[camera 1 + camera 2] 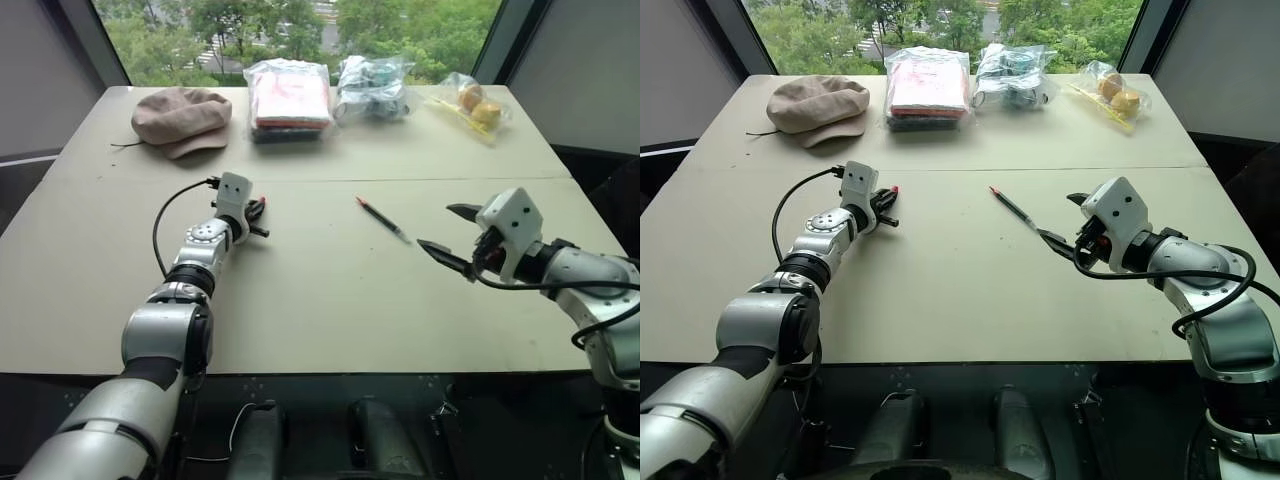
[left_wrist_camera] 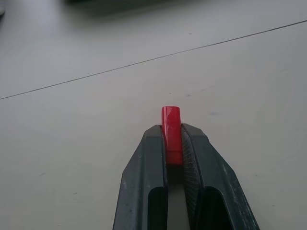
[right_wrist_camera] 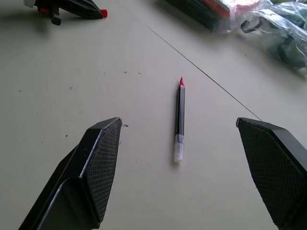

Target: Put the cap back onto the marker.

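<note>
Plastic bags (image 1: 372,85) of sundries along table's (image 1: 300,300) far edge.

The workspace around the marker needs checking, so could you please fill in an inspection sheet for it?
Surface: pale table with a thin seam line running across it.
Job's things: marker lies flat mid-table, uncapped, red tip toward the far side; cap is off it.
Clutter: along the far edge, a beige cap-style hat, a bagged stack of folded items, a bag of dark items, a bag of yellowish items.
Grippers: left gripper shut on the cap; right gripper open, facing the marker, not touching it.
Cables: black cable loops beside the left arm.
Surroundings: window behind the table, trees outside.
</note>
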